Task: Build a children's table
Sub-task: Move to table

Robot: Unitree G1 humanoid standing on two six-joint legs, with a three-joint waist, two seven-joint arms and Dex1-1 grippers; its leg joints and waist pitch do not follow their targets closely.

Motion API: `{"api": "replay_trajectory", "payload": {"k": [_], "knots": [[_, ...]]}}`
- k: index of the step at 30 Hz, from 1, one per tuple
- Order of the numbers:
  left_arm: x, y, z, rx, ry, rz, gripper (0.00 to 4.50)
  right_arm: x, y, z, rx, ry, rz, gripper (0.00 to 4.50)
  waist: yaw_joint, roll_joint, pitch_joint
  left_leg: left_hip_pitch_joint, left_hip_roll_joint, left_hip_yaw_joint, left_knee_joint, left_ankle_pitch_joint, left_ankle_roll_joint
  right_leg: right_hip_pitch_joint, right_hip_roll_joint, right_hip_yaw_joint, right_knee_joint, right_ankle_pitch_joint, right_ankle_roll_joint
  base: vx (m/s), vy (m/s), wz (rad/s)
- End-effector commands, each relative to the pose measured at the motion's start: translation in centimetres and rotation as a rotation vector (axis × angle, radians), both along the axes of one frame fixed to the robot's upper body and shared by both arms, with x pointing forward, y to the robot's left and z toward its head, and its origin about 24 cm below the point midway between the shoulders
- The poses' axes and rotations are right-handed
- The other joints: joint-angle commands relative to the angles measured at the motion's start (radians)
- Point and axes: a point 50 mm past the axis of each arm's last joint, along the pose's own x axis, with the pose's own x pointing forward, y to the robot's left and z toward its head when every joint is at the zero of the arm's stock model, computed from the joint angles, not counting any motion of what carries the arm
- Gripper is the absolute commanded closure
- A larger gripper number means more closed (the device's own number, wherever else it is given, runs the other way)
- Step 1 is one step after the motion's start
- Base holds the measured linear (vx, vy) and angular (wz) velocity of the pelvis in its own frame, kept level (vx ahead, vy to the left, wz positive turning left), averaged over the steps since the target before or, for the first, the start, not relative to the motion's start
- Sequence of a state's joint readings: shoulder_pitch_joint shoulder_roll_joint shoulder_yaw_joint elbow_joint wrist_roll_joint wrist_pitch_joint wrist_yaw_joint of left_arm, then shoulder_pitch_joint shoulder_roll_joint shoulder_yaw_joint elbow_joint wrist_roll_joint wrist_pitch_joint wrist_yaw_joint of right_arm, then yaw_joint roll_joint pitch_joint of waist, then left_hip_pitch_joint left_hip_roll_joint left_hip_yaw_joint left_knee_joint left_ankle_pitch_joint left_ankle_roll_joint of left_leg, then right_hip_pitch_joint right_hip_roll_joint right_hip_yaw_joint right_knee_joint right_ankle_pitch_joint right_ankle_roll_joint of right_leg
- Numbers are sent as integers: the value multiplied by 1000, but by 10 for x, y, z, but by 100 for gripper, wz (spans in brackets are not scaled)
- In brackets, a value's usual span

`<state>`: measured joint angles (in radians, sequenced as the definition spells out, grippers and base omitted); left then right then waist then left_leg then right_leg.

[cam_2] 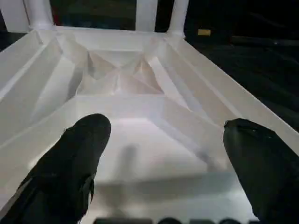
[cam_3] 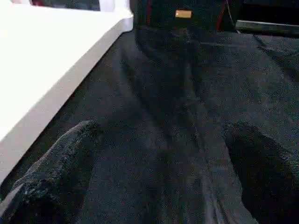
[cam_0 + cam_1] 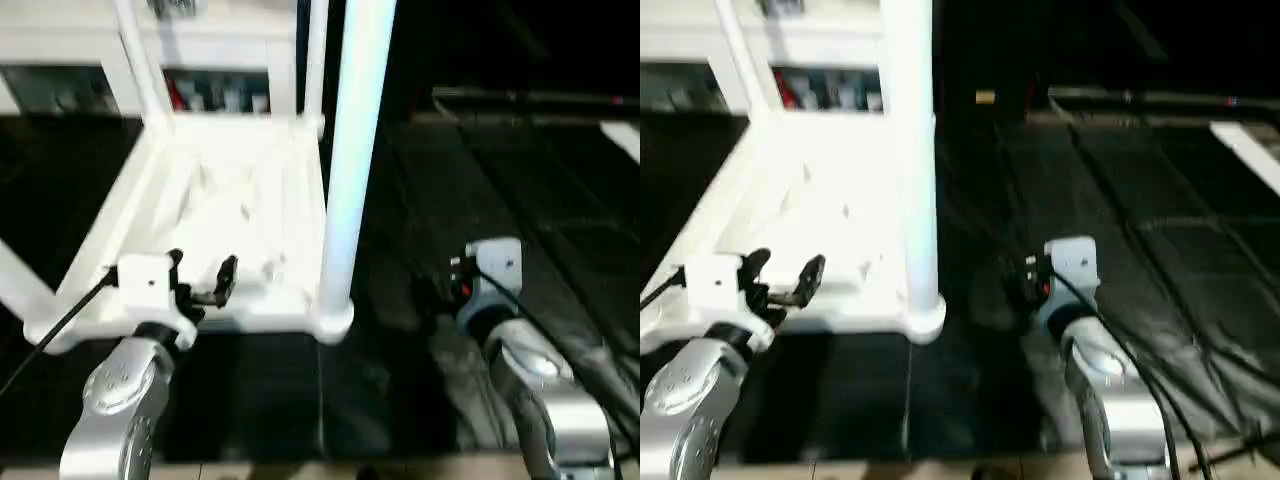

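The children's table top [image 3: 250,200] lies upside down on the black mat, its ribbed underside [image 1: 121,79] facing up. A white leg [image 3: 350,150] stands upright in the near right corner socket [image 3: 335,322]. Two more legs [image 3: 140,60] rise at the far corners, and a fourth leg [image 3: 20,280] slants at the near left. My left gripper [image 3: 203,265] hovers open just above the top's near edge, its black fingers [image 1: 79,154] spread wide with nothing between them. My right gripper [image 2: 163,154] is open low over the mat, to the right of the table, holding nothing.
A white cabinet [image 3: 60,45] with coloured items on a shelf [image 3: 215,95] stands behind the table. The black mat [image 3: 520,180] stretches to the right, with a white object [image 3: 625,140] at its far right edge. Black cables [image 3: 590,370] run along my right forearm.
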<state>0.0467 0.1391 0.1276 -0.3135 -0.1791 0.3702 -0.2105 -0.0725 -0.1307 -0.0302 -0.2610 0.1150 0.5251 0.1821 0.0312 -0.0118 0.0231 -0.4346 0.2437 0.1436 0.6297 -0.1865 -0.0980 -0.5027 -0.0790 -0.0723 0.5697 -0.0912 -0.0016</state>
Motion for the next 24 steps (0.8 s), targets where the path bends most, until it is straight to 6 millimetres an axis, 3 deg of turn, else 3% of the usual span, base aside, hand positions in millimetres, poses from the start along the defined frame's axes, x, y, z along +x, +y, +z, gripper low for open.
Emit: {"api": "replay_trajectory", "payload": {"k": [1, 2, 3, 4, 5, 6, 7, 8, 9, 10, 11, 13, 16, 17, 18, 20, 23, 24], "knots": [[-3, -1, 4, 19, -13, 3, 4, 1, -1, -2, -11, 23, 2, 0, -22, 7, -38, 56, -43, 37, -59, -440, 93, 55, 20, -53, -111, -724, -19, -134, 46, -12], [-3, -1, 4, 21, -13, 4, 4, 1, -1, -2, -10, 23, 3, 0, -35, 14, -24, 72, -37, 26, -64, -546, 52, 47, 29, -78, -134, -809, 57, -134, 46, -12], [-4, -1, 4, 22, -12, 5, 4, 1, 0, -2, -11, 22, 4, 0, -43, 26, -4, 50, 17, -3, -138, -730, 39, 106, 39, -110, -84, -728, 109, -162, 18, -15], [-5, 0, 3, 25, -11, 6, 4, 1, 0, -2, -11, 22, 5, 0, 46, 32, 23, -32, 84, 24, -230, -870, 36, 177, 6, -55, 187, -388, -17, -138, -56, 1], [-6, 1, 2, 40, -5, 7, 4, 1, 0, -1, 6, 12, 8, 0, 68, 34, 22, 5, 85, 58, -223, -856, 64, 170, -4, 4, 223, -407, -15, -138, -56, 1], [-8, 2, 1, 52, 1, 8, 4, 1, 0, 0, 1, -5, 12, 0, 73, 11, 6, 28, 77, 59, -169, -774, 27, 177, -27, 71, 212, -593, 32, -47, -135, 0], [-8, 2, 1, 52, 1, 8, 4, 1, 0, 0, 1, -5, 12, 0, 73, -27, 10, 123, -31, 45, 35, -483, -51, 30, -112, 101, -75, -1142, 128, -94, -102, -14], [-8, 3, 0, 57, 4, 8, 4, 1, -1, 1, -6, -14, 14, 0, 61, -48, 12, 94, -36, 38, 80, -347, -35, 26, -123, 119, -91, -1261, 156, -94, -102, -14], [-9, 6, -2, 58, 19, 20, 4, 0, -2, 1, -30, -20, 46, 0, 75, -39, -7, 47, -26, 11, 30, -197, -44, 94, -118, 122, -54, -1151, 124, -82, -16, -9], [-10, 7, -2, 56, 21, 25, 4, 0, -3, 2, -43, -21, 51, 0, 85, -34, -9, 50, -28, 12, -27, -189, -71, 98, -61, 90, -28, -924, 103, 0, 0, 0], [-10, 9, -2, 55, 19, 34, 4, 0, -4, 2, -50, -21, 55, 0, 84, -20, -9, 64, -35, 15, -50, -233, -78, 98, -34, 74, -21, -782, 75, 0, 0, 0], [-9, 14, -2, 52, 8, 81, 4, 1, -5, 3, -23, -16, 75, 0, 74, -2, -9, 67, -32, 12, -78, -271, -79, 114, -27, 62, -27, -692, 31, -88, 27, 3], [-9, 20, -1, 58, -6, 130, 4, 2, -4, 5, 14, -19, 102, 0, 60, 6, -8, 71, -26, -1, -105, -341, -78, 133, -28, 49, -43, -650, 2, -71, 65, -7], [-10, 25, -1, 75, -21, 173, 4, 4, -4, 8, 62, -29, 115, 0, 50, 9, -5, 80, -25, -3, -119, -384, -66, 138, -29, 43, -57, -622, -13, -64, 82, -9], [-12, 28, -2, 86, -29, 192, 4, 5, -4, 8, 61, -25, 132, 0, 45, 4, -4, 80, -27, -3, -122, -394, -61, 144, -28, 39, -61, -624, -12, -60, 89, -12], [-15, 30, -3, 92, -44, 209, 4, 5, -5, 8, 42, -23, 158, 0, 39, 10, 1, 82, -24, -8, -133, -433, -57, 152, -33, 31, -71, -634, -14, -61, 95, -18], [-23, 37, -5, 84, -99, 270, 4, 5, -5, 9, -74, -37, 277, 0, 28, 20, 8, 98, -14, -13, -151, -586, -55, 165, -31, 0, -86, -636, -9, -57, 88, -13], [-26, 40, -7, 88, -107, 305, 4, 2, -4, 8, -68, -22, 339, 0, 18, 23, 18, 100, -4, -10, -174, -689, -51, 177, -21, -31, -83, -623, -6, -62, 74, -7]]}}
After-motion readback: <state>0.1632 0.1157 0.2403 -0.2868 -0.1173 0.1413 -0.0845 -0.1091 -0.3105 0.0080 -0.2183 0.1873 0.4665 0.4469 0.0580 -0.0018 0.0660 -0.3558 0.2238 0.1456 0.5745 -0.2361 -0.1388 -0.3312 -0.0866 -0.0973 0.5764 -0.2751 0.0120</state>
